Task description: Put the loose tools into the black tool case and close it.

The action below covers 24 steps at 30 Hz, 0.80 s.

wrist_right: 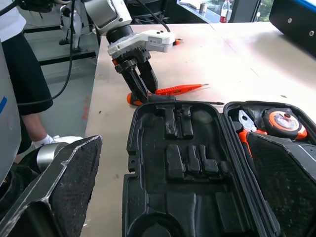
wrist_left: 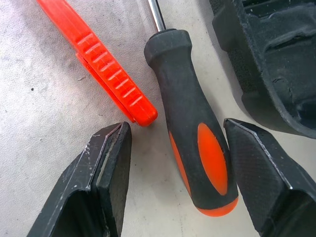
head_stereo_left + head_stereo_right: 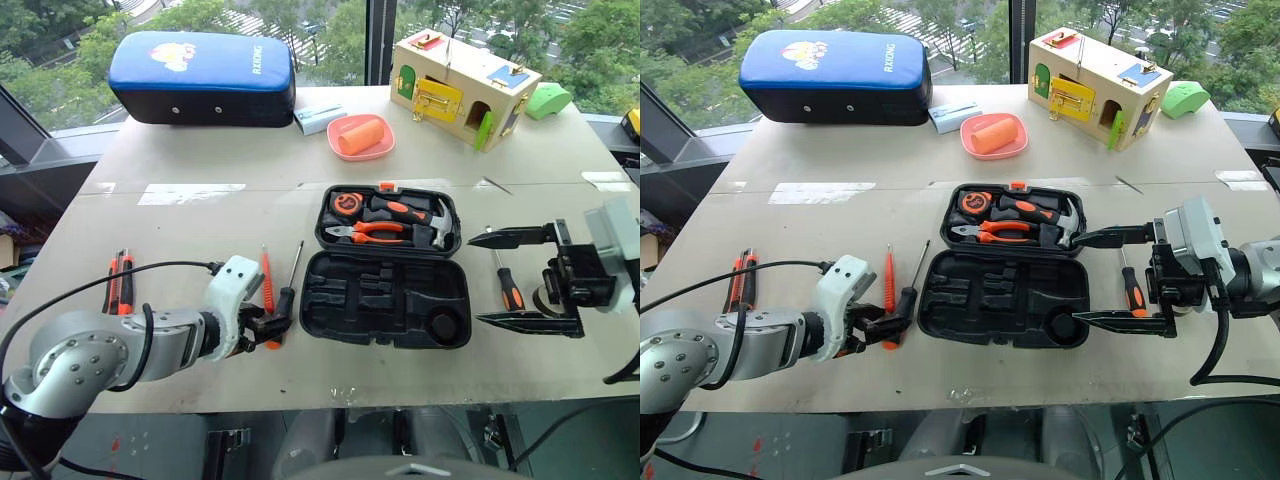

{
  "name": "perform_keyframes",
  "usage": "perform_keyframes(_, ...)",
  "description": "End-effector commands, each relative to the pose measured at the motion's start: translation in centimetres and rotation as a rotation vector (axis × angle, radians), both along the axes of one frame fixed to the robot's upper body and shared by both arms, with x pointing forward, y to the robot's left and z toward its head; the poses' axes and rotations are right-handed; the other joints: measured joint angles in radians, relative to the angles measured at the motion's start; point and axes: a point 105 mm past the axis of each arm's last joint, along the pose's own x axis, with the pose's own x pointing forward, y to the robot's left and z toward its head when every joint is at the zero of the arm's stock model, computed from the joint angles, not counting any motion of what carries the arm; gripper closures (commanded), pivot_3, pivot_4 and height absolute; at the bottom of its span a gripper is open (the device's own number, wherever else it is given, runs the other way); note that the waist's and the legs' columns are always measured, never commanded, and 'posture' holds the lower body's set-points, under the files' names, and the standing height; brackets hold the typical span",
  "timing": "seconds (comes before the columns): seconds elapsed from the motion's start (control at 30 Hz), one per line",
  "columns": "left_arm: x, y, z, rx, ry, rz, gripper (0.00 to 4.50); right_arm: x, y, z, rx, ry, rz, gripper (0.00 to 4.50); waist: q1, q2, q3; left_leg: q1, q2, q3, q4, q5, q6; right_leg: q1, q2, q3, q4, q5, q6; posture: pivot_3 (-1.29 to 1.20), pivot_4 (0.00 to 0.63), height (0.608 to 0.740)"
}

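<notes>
The black tool case (image 3: 455,322) lies open at the table's middle. Its far half holds a hammer, pliers and a tape measure, and its near half (image 1: 182,163) shows bare recesses. My left gripper (image 3: 278,325) is open and points down, with a finger on each side of the handle of a black-orange screwdriver (image 2: 192,128). One finger (image 2: 256,163) is against the handle and the other stands apart. The slim orange tester screwdriver (image 3: 266,275) lies beside it, and the utility knife (image 3: 120,282) farther left. My right gripper (image 3: 475,278) hangs wide open right of the case, above a second screwdriver (image 3: 510,288).
A blue-topped cushion (image 3: 200,78) sits at the back left. A pink dish (image 3: 360,137) and a wooden latch box (image 3: 462,90) stand behind the case. A person (image 1: 19,74) stands beyond the table's near edge. The case wall (image 2: 266,59) is close to my left gripper.
</notes>
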Motion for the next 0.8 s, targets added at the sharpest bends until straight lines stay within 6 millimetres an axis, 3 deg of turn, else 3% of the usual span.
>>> perform_keyframes(0.03,-0.4,-0.1,-0.7,0.006,0.033,-0.01,2.37,-0.4,0.1,1.0,0.001,-0.038,0.006,0.0,-0.001,0.0,0.0,0.0,0.0,0.0,0.0,0.0,0.0,0.0,0.0,0.0,0.0,0.0,0.0,0.0,0.15,0.735)
perform_keyframes(0.1,-0.5,0.1,-0.7,0.013,0.039,-0.01,3.26,-0.3,0.2,1.1,0.007,-0.038,0.006,0.0,-0.002,0.0,0.0,0.0,0.0,0.0,0.0,0.0,0.0,0.0,0.0,0.0,0.0,0.0,0.0,0.0,0.15,0.735)
perform_keyframes(0.13,-0.5,0.2,-0.6,0.015,0.039,-0.008,3.4,-0.3,0.3,1.0,0.01,-0.038,0.006,0.0,-0.002,0.0,0.0,0.0,0.0,-0.001,0.0,0.0,0.0,0.0,0.0,-0.001,0.0,0.0,0.0,0.0,0.15,0.735)
perform_keyframes(0.53,-0.6,2.6,2.7,-0.013,-0.052,0.143,3.4,0.4,0.5,0.9,0.017,-0.037,0.025,0.0,-0.003,-0.002,0.001,0.0,0.001,-0.002,0.0,0.0,-0.001,0.0,0.0,-0.001,0.0,0.0,0.0,0.0,0.15,0.735)
perform_keyframes(0.8,-0.4,2.6,4.0,-0.005,-0.116,0.177,3.4,1.1,0.8,0.8,0.016,-0.036,0.052,0.0,-0.002,-0.003,0.002,-0.001,0.0,-0.003,0.0,0.0,-0.001,0.0,-0.001,-0.002,0.0,0.0,0.0,0.0,0.15,0.735)
